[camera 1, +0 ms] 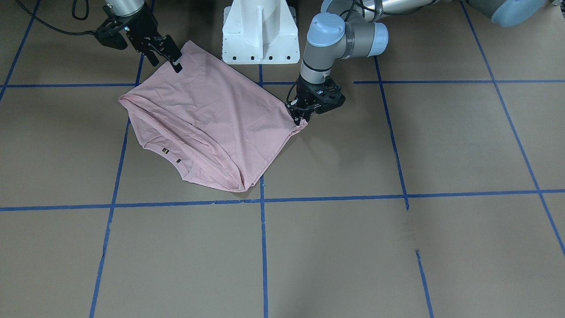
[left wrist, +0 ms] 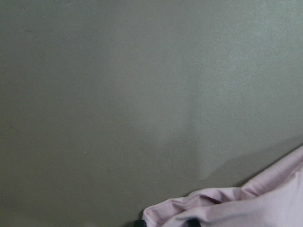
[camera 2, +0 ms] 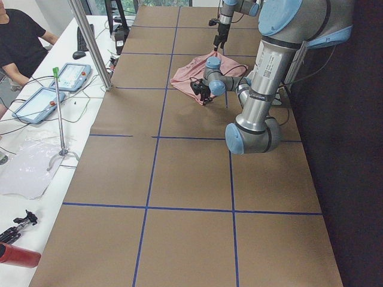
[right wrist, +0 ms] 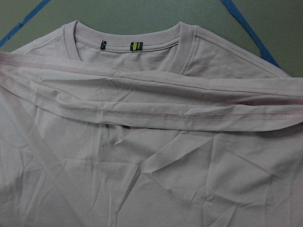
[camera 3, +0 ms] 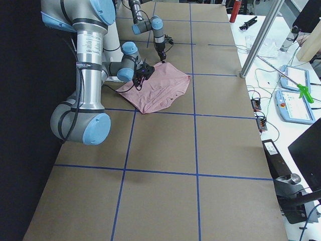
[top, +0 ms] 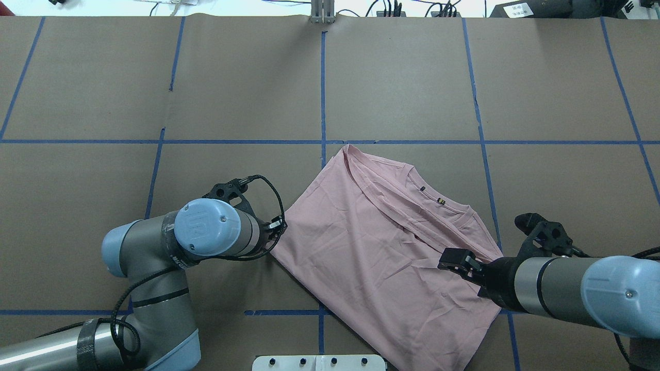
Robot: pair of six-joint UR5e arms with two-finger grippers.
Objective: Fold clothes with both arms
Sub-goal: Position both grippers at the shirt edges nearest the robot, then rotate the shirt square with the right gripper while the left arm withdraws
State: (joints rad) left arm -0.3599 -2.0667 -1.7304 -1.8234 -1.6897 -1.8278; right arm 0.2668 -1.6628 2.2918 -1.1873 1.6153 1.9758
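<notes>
Overhead exterior shows the shirt (top: 371, 247), folded once, at the middle of the worktop's (top: 412, 77) robot-side edge; the left end effector (camera 1: 301, 118) pinches one fold corner, the right end effector (top: 451, 262) hangs spread over the shirt's side, likely so both lift together for a second fold.

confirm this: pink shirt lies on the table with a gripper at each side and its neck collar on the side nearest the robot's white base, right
Wrong on the collar: the overhead exterior view shows it on the side of the shirt farthest from the white base. The rest stands: it lies on the table, with the left gripper and right gripper at opposite sides.
</notes>
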